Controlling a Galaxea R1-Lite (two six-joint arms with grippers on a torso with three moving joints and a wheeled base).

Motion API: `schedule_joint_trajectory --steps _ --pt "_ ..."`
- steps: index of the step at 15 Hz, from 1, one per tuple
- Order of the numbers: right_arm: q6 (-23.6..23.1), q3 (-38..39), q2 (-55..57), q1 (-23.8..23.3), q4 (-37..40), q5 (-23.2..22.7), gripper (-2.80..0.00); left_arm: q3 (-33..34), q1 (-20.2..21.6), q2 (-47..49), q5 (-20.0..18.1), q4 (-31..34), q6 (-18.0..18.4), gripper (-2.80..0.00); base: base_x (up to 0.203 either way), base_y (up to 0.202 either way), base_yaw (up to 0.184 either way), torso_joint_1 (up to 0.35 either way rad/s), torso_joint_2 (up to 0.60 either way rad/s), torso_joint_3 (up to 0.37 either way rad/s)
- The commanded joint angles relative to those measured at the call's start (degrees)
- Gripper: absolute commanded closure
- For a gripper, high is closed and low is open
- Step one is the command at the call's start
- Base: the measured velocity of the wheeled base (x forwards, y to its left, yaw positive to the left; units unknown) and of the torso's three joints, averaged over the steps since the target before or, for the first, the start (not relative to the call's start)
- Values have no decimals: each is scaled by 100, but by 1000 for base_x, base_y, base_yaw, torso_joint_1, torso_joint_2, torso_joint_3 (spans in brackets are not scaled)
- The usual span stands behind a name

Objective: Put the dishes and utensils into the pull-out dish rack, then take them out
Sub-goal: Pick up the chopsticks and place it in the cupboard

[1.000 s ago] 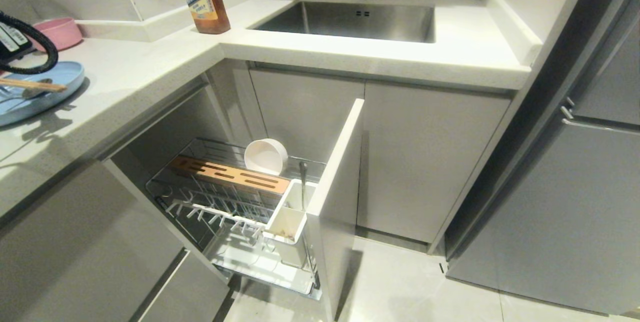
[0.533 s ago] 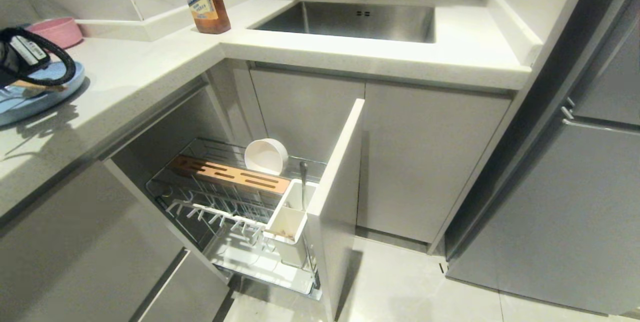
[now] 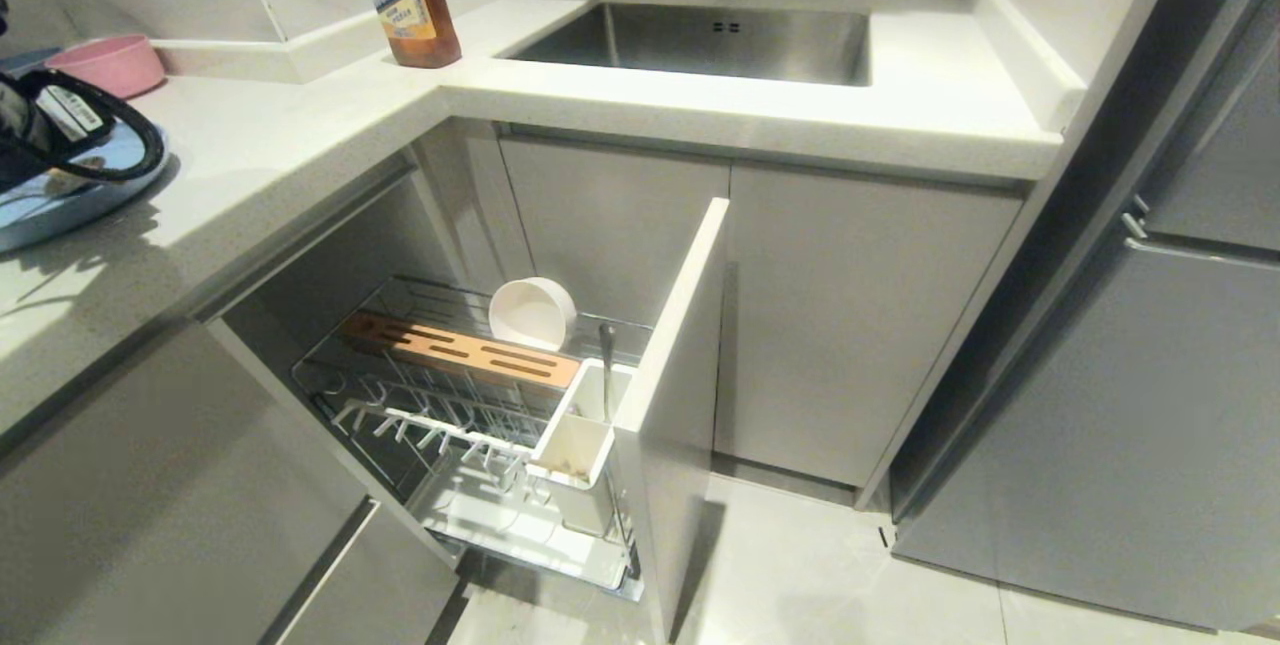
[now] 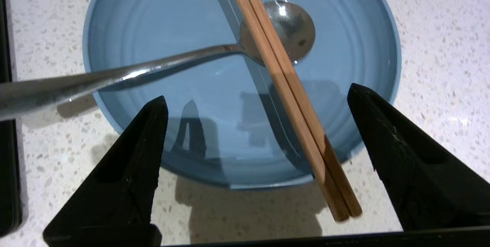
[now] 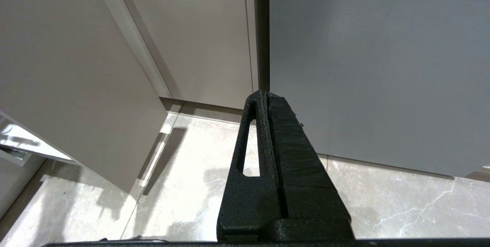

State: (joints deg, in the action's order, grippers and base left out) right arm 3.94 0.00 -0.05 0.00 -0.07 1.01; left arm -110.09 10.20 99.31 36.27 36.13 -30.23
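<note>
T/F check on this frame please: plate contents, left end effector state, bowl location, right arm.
1. The chopsticks lie across the spoon on the light-blue plate. True.
2. The left end effector is shut on the chopsticks. False: its fingers stand open, holding nothing.
3. The cream-white bowl sits in the sink. False: it rests in the pull-out dish rack, behind the slotted wooden block.
4. The right end effector is shut, well above the floor. True.
</note>
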Motion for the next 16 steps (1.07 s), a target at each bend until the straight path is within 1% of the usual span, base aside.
schedule_joint_trajectory --steps 1,6,9,13,16 --pt "2 0 5 0 -1 0 0 -3 43 53 13 -18 -18 -280 0 0 0 0 0 0" --pt "2 0 5 0 -1 -2 0 -3 67 126 3 -44 -9 -280 0 0 0 0 0 0" --pt "2 0 5 0 -1 -5 0 5 97 186 -14 -176 -9 -280 0 0 0 0 0 0" --pt "2 0 5 0 -1 3 0 -2 97 256 -240 -194 -9 -280 0 0 0 0 0 0" --pt "2 0 5 0 -1 -4 0 3 164 273 -252 -261 -9 -280 0 0 0 0 0 0"
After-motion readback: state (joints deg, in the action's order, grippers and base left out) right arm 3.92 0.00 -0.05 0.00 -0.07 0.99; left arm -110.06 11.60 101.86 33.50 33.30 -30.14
